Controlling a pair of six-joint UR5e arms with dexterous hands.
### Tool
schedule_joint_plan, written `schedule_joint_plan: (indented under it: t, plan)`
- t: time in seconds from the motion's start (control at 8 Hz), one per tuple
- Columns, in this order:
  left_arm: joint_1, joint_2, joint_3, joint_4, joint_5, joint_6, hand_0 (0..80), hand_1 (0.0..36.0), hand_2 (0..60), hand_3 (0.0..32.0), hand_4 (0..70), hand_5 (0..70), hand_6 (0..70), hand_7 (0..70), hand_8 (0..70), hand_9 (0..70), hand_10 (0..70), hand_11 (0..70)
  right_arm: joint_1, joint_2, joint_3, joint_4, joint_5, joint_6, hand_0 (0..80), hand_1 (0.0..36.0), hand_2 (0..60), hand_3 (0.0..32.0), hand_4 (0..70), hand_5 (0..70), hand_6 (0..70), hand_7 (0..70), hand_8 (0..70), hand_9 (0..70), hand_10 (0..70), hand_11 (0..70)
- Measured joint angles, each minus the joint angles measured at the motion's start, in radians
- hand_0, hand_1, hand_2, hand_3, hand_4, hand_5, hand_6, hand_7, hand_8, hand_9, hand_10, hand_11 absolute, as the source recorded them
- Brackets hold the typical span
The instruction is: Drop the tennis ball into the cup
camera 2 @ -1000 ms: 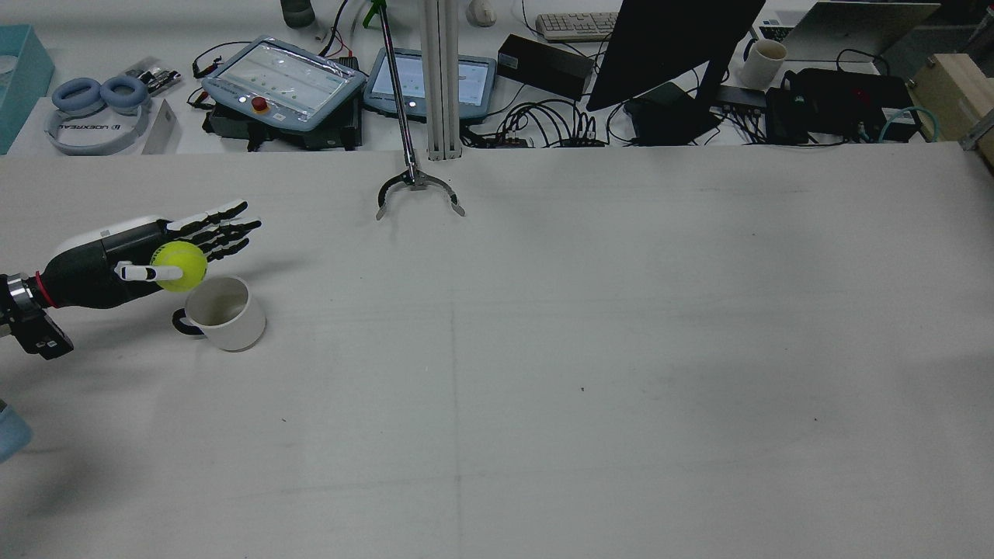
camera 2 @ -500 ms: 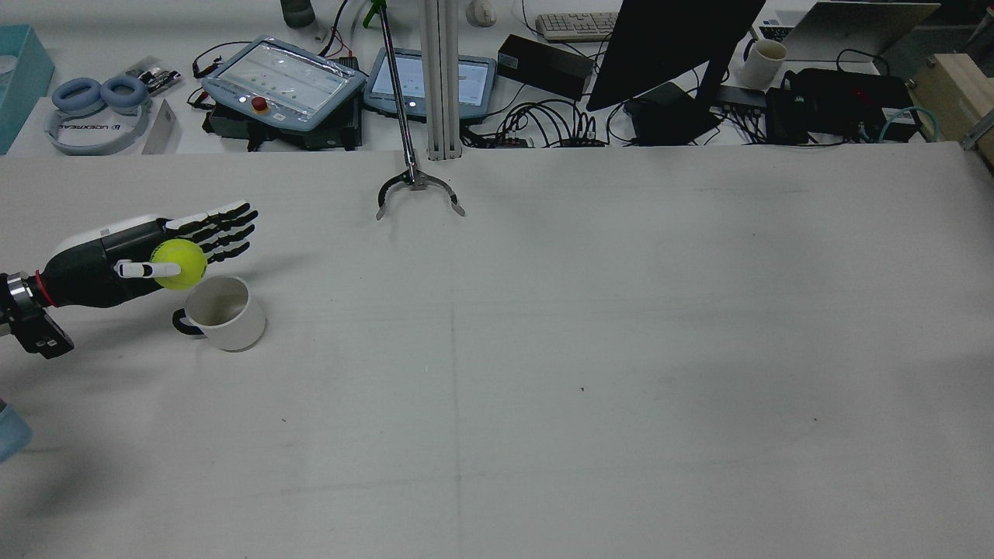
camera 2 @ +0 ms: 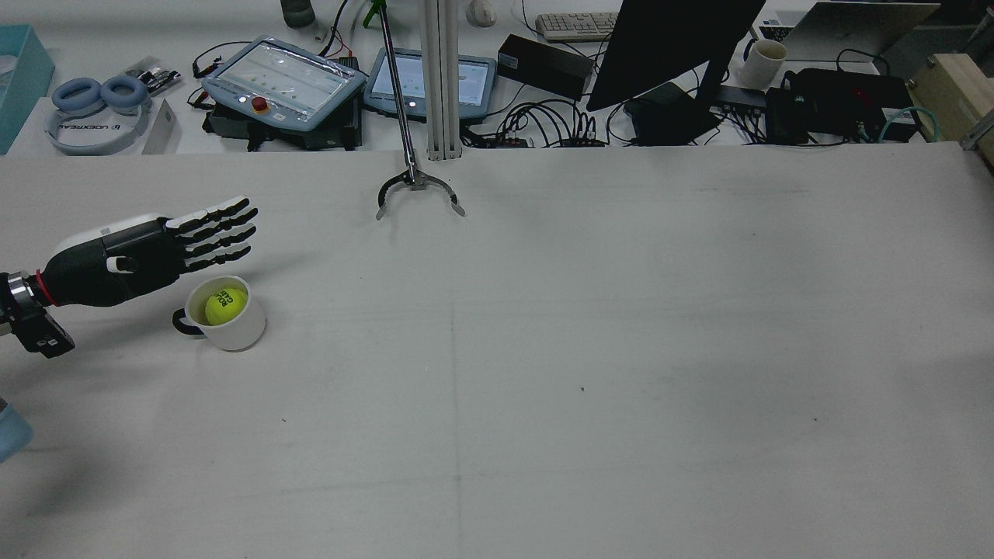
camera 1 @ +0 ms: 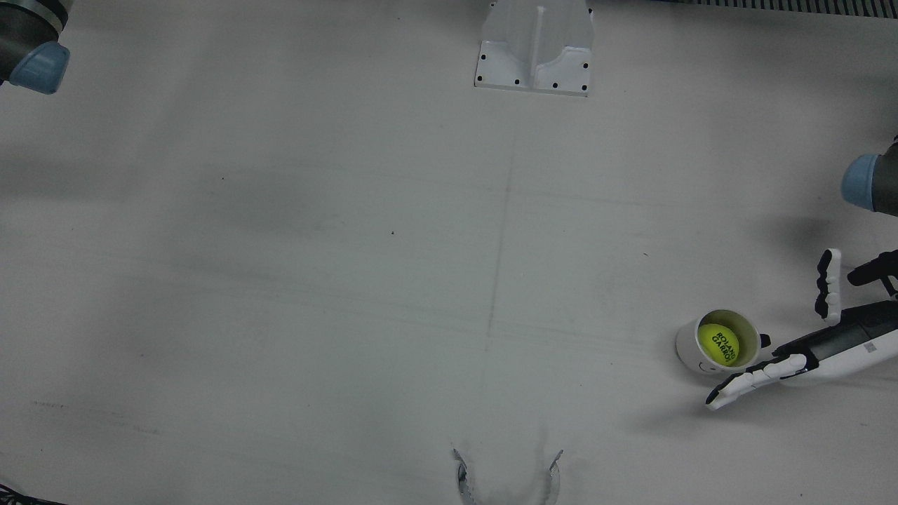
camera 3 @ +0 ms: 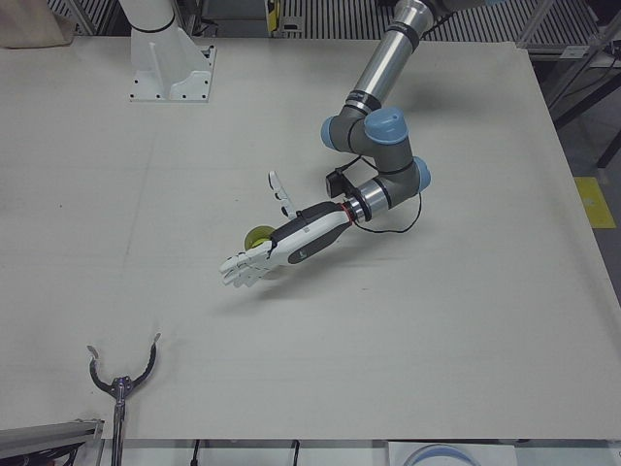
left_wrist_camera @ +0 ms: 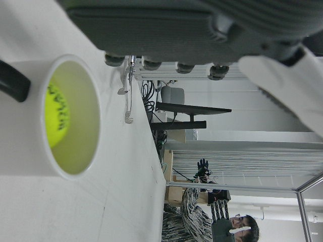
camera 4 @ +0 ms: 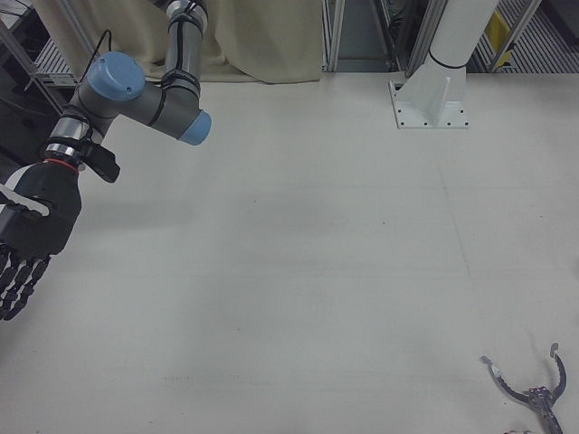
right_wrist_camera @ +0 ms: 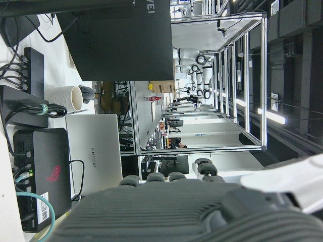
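One ball [camera 2: 226, 306] sits inside the cup [camera 2: 233, 332], just below and beside my left hand [camera 2: 147, 251]. Left hand's fingers [camera 2: 221, 227] spread flat, holding nothing. My right hand [camera 4: 32, 231] hangs well apart, fingers straight, empty.

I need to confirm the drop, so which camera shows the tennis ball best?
The front view: it looks straight down on the tennis ball inside the cup. Rear and left hand views show it partly; in the left-front view the left hand mostly hides it.
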Motion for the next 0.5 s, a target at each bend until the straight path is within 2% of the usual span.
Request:
schedule_joint_plan:
  t: [0.12,0.25,0.5]
  plan:
    - [-0.009,0.0,0.0,0.0,0.0,-0.002,24.1,0.0,0.0,10.6,9.8,0.0,0.0,5.7,0.0,0.0,0.0,0.0,0.0,0.0,0.0,0.0,0.0,0.0,0.0,0.0,0.0,0.0,0.0,0.0,0.0,0.0,0.0,0.0,0.0,0.0]
    - [-0.048,-0.001,-0.002,0.005,0.0,-0.003,24.1,0.0,0.0,9.2,10.6,0.0,0.0,5.3,0.0,0.0,0.0,0.0,0.0,0.0,0.0,0.0,0.0,0.0,0.0,0.0,0.0,0.0,0.0,0.0,0.0,0.0,0.0,0.0,0.0,0.0]
    - [-0.205,-0.003,-0.001,0.048,0.002,-0.002,26.0,0.0,0.0,3.6,12.8,0.0,0.1,7.1,0.0,0.1,0.0,0.0,0.0,0.0,0.0,0.001,0.0,0.0,0.0,0.0,0.0,0.0,0.0,0.0,0.0,0.0,0.0,0.0,0.0,0.0]
